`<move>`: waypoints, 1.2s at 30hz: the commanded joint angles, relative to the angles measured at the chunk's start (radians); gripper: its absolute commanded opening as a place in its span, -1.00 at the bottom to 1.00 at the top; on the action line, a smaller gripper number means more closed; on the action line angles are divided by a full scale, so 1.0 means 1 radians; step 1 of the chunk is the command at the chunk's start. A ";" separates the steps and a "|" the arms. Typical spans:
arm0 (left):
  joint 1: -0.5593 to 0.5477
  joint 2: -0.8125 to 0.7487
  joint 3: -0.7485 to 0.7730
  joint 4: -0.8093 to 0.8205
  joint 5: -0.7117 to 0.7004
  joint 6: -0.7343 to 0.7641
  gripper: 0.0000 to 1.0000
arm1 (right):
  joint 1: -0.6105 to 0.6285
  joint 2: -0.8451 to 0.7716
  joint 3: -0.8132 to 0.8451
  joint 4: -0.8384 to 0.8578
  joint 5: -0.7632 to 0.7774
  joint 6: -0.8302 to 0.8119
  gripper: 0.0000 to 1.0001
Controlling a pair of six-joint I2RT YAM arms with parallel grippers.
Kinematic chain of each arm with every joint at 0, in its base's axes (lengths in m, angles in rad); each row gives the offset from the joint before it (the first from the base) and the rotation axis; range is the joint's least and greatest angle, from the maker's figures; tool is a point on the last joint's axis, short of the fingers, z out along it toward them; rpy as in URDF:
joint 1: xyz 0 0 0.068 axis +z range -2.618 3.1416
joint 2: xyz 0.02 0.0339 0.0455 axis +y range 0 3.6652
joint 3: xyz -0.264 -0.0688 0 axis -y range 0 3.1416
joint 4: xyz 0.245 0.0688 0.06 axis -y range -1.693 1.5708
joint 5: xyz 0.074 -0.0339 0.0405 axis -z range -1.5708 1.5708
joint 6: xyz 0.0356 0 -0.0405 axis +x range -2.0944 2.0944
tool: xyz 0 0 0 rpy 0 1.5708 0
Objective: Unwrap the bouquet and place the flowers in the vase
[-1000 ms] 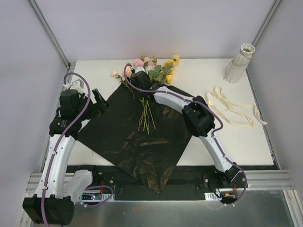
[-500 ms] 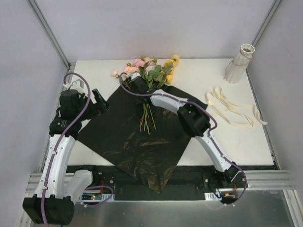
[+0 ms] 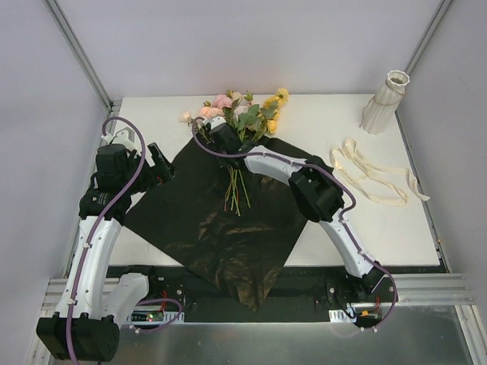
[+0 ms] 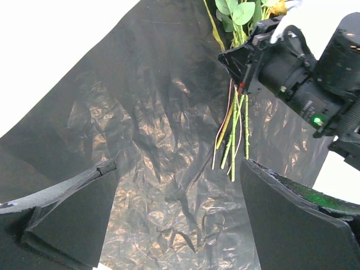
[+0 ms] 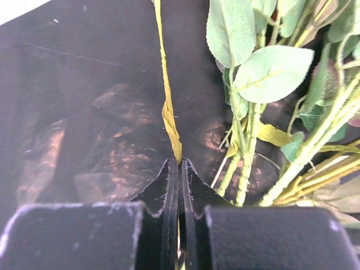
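The flowers were laid at the far middle of the table, heads towards the far edge and stems trailing nearward over the spread black sheet. The vase was stood well apart at the far right corner, with the cream ribbon lying loose near it.

The right gripper was seen fully closed, with a single thin yellowish stem pinched between its fingers. The other green stems lay just to the right of them, ungripped. The left gripper was held wide open over the left part of the sheet, with nothing in it.

The flowers were judged light, with wiry, springy stems and soft heads easily crushed. A hold on the gathered stems below the leaves would be preferred, since one stem alone might slide out or bring none of the others with it.

Only in the right wrist view could the one-stem pinch be made out; from above it was hidden by the arm. The vase and ribbon were shown only from above.
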 commanded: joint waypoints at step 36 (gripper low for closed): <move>0.007 0.008 0.013 0.023 0.075 0.041 0.98 | -0.509 -0.697 -0.264 0.746 -0.131 -0.416 -1.00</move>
